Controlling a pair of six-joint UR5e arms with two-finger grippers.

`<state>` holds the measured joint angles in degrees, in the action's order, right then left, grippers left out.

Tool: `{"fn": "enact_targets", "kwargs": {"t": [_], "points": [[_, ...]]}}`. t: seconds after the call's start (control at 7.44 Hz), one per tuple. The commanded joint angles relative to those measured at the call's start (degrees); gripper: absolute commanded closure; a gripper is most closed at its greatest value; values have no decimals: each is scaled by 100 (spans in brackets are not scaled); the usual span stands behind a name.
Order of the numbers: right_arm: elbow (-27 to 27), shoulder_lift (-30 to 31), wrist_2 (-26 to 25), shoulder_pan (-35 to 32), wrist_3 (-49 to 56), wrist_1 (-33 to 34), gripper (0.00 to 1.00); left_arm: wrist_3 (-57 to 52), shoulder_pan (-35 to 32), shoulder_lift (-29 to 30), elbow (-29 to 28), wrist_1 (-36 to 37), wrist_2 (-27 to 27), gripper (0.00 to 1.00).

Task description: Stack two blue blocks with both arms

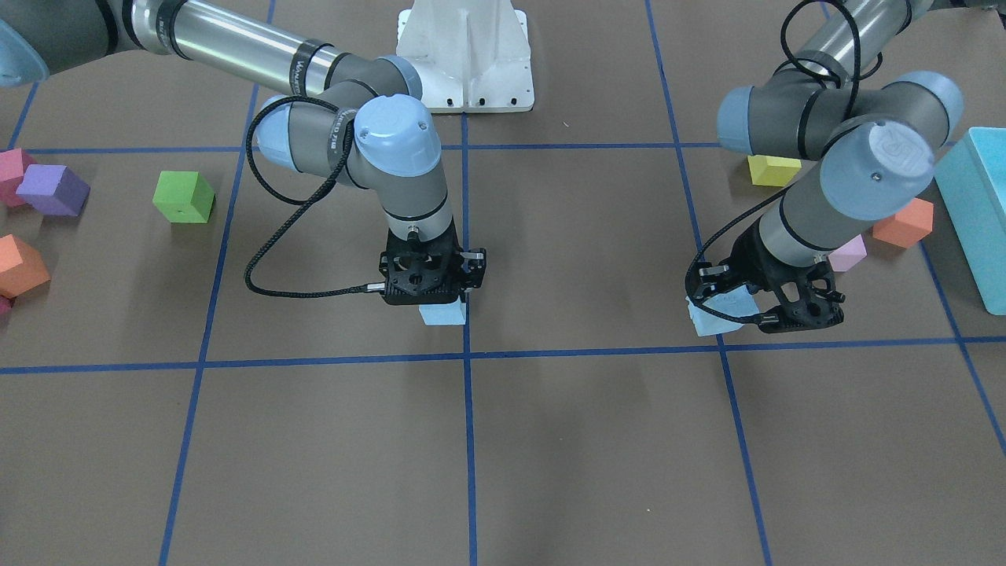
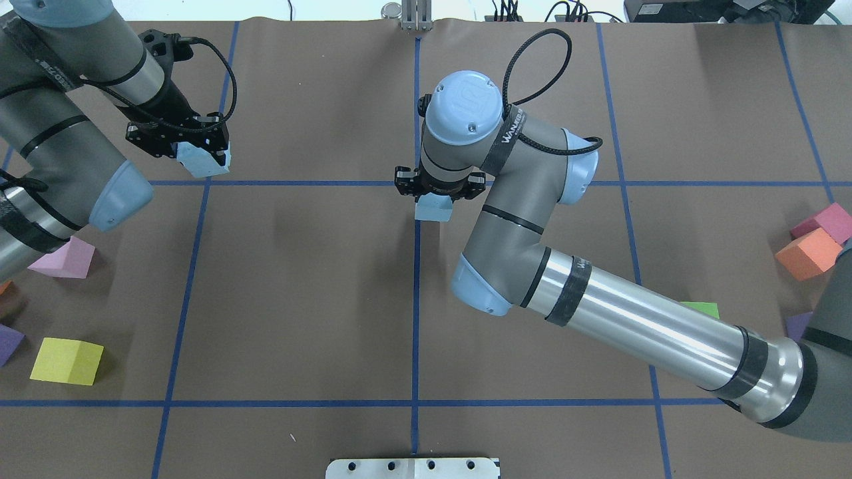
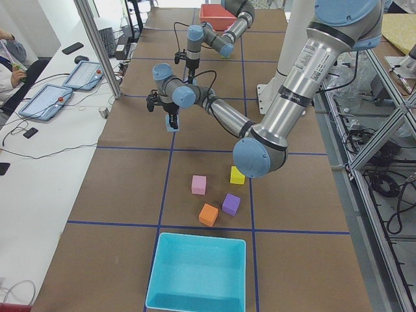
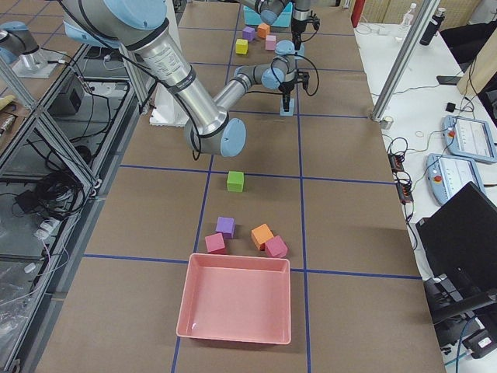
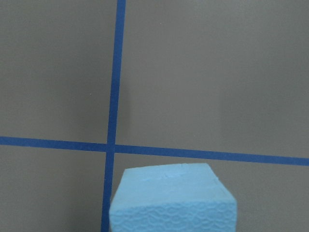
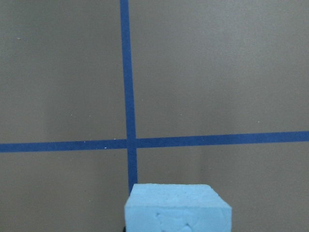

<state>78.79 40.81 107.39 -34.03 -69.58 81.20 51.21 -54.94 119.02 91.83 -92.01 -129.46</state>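
My left gripper [image 2: 202, 154] is shut on a pale blue block [image 2: 198, 162] and holds it tilted, just above a tape crossing on the left of the table. That block fills the bottom of the left wrist view [image 5: 173, 200]. My right gripper [image 2: 436, 198] is shut on the other blue block [image 2: 432, 210], low over the table's centre line. I cannot tell if this block touches the table. It shows at the bottom of the right wrist view [image 6: 176, 208]. The fingers show in neither wrist view. The two blocks are far apart.
A large turquoise bin [image 1: 974, 212] stands at my left end, with yellow [image 1: 772, 169], orange [image 1: 904, 222] and pale purple [image 1: 849, 253] cubes near it. Green [image 1: 183, 196], purple [image 1: 53, 190] and orange [image 1: 20, 266] cubes and a pink tray [image 4: 237, 299] lie at my right end. The white pedestal [image 1: 465, 55] stands at the back.
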Motion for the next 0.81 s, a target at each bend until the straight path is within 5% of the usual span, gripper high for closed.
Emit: {"fn": "enact_targets", "kwargs": {"t": [0.0, 0.67], "points": [[-214, -169, -200, 194, 23, 1, 39, 3, 0, -2, 2, -1, 9, 49], [-311, -170, -254, 344, 76, 1, 31, 3, 9, -2, -7, -1, 9, 49]]}}
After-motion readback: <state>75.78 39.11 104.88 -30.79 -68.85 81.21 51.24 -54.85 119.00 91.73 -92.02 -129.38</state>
